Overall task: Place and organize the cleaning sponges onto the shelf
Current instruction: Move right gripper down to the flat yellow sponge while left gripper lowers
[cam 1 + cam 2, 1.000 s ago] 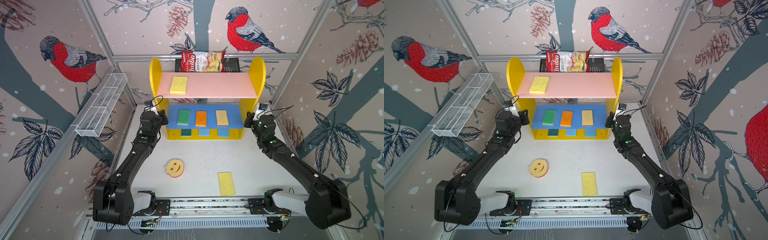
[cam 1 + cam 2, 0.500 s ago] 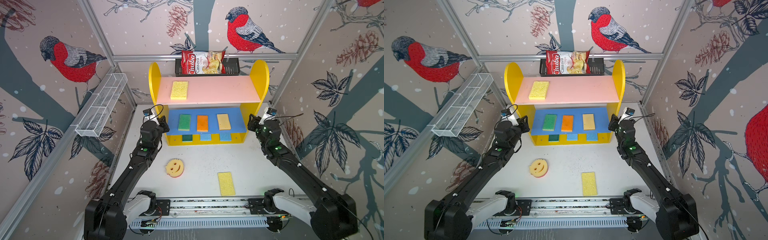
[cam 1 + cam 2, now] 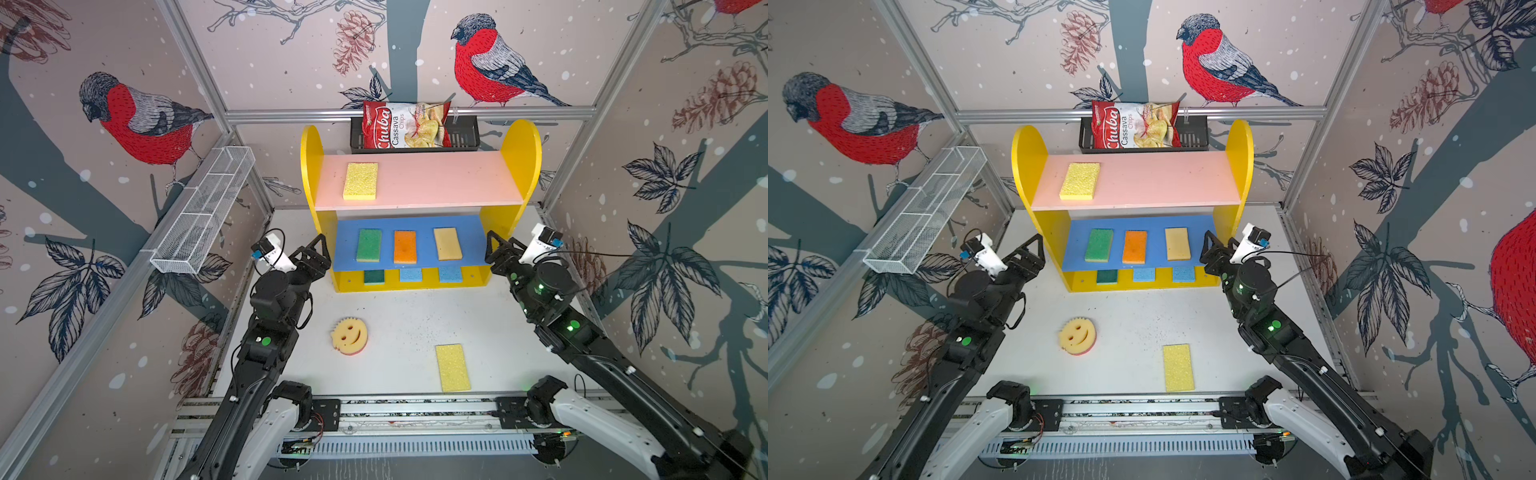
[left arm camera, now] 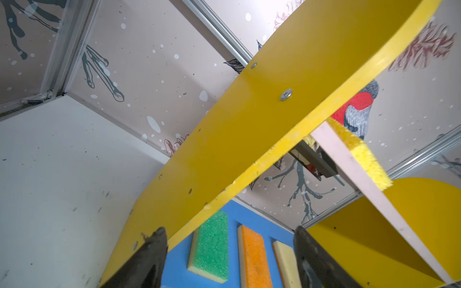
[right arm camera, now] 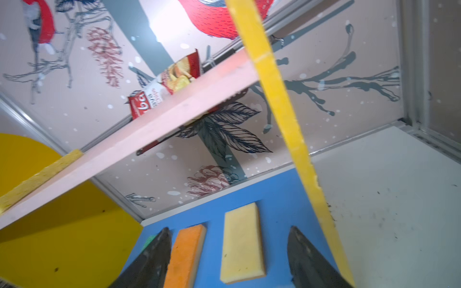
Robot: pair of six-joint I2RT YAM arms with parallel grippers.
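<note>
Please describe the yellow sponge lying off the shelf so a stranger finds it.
Find the shelf with yellow sides. On the white table before it lie two sponges. Yours is the yellow rectangle toward the right arm, not the round smiley one.

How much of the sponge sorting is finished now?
Done: seven foam sponges lie on the yellow-sided wooden shelf. In hand: nothing; left pincer and right pincer stand open, empty. Left: the round yellow-pink smiley sponge and the yellow rectangular foam sponge on the white table.
</note>
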